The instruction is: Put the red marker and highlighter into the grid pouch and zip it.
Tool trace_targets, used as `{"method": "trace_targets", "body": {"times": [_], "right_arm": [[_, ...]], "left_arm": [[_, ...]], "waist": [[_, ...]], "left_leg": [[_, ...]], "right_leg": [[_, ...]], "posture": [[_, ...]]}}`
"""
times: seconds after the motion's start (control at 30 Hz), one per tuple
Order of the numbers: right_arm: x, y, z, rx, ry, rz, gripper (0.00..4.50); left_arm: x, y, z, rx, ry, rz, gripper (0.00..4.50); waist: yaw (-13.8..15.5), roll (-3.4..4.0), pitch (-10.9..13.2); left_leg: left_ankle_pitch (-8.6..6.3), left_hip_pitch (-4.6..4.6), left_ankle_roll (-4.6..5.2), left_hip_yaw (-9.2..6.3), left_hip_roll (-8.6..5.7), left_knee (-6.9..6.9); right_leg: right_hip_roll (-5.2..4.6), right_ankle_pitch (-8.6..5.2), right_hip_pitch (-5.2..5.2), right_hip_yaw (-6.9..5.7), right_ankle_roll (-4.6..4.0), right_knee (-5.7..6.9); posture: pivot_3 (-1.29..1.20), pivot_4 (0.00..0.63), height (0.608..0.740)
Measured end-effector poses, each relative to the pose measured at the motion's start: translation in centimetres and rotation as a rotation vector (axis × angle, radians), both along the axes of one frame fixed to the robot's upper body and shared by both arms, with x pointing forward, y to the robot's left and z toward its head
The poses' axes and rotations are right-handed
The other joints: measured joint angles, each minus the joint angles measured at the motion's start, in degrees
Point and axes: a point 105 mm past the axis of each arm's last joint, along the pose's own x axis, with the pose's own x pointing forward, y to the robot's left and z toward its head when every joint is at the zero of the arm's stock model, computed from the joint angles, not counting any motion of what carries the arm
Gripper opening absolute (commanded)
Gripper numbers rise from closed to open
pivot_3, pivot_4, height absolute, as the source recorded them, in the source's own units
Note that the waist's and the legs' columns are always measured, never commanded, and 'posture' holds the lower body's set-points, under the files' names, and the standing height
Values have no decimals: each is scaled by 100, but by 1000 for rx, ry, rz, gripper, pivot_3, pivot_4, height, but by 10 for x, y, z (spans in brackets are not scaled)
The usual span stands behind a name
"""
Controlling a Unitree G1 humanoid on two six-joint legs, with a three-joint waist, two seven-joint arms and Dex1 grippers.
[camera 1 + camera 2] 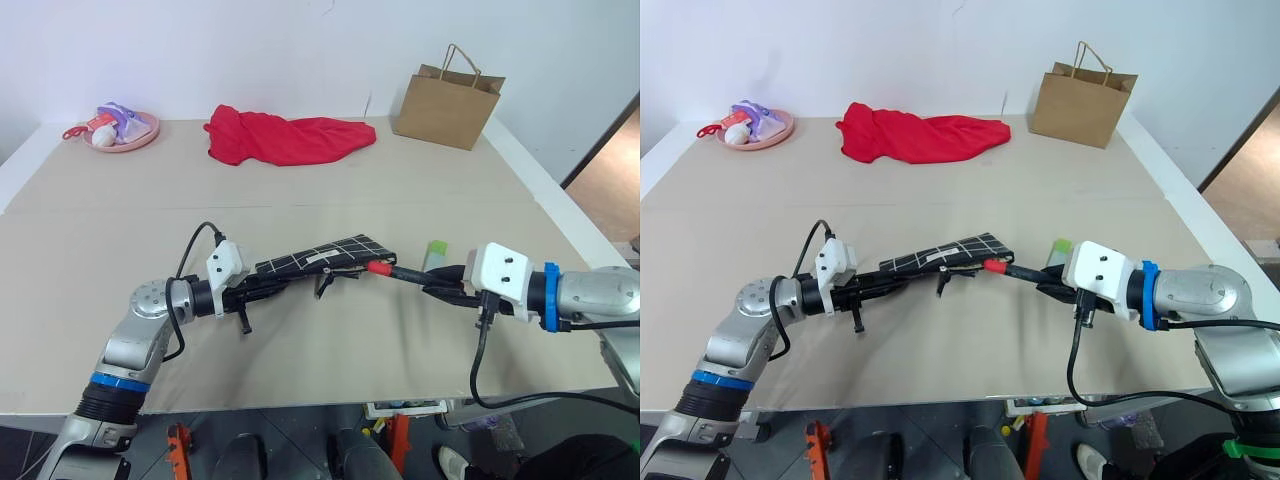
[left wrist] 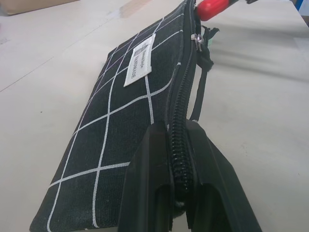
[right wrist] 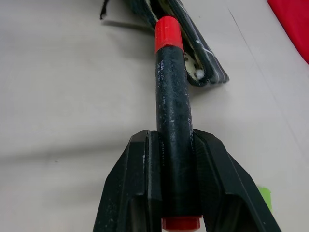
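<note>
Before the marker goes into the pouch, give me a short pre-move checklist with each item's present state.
1. Left gripper shut on the grid pouch at its zipper edge: ok.
2. Right gripper shut on the red marker's dark body: ok.
3. Marker's red end points at the pouch's end: ok.
4. Pouch mouth open wide enough for the marker: cannot tell; the zipper pull sits near the marker end, but the gap is hard to see.
5. Marker tip already inside the pouch: not ok; it sits at the edge, outside.
6. Highlighter lies on the table near the right gripper, waiting: ok.
</note>
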Motion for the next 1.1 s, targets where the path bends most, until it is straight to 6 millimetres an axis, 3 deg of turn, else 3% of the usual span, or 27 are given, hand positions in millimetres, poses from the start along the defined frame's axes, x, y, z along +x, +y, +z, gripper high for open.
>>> {"method": "trace_targets", "body": {"times": [0.47, 0.63, 0.67, 0.87, 1.0, 1.1], "right_arm": [[20, 11, -8, -68, -15, 28, 672], [33, 35, -11, -83, -32, 89, 672], [38, 51, -12, -92, -42, 137, 672], [40, 103, -21, -115, -61, 300, 672], [43, 115, -25, -121, -61, 325, 672], [43, 120, -26, -108, -62, 339, 2108]], "left_arm": [[-1, -1, -2, 0, 5, -1, 0], [-2, -1, -5, 8, 9, -5, 0], [-3, -1, -5, 11, 8, -7, 0], [-3, -2, -7, 17, 11, -11, 0], [-2, 1, -8, 27, 14, -5, 0], [-2, 1, -8, 32, 13, -3, 0]], "waist": [[-6, 0, 0], [-7, 0, 0], [-13, 0, 0], [-7, 0, 0], [12, 0, 0], [41, 0, 0]], "left_leg": [[0, 2, 0, 2, 0, 0], [0, -1, 0, 2, 1, -1], [0, -1, 0, 4, 1, -1], [0, -1, 0, -1, 3, -1], [0, -6, 0, 1, 1, 0], [0, -7, 0, 2, 1, 1]], "right_leg": [[1, 1, -1, 1, -1, 1], [1, 0, -4, 1, -3, 2], [1, 1, -5, 3, -3, 2], [4, 0, -6, -2, -6, 5], [0, 4, -6, -2, -13, 5], [-1, 12, -6, -2, -27, 5]], "posture": [[0, 150, 740], [0, 150, 740], [0, 150, 740], [0, 150, 740], [0, 150, 740], [0, 150, 740]]}}
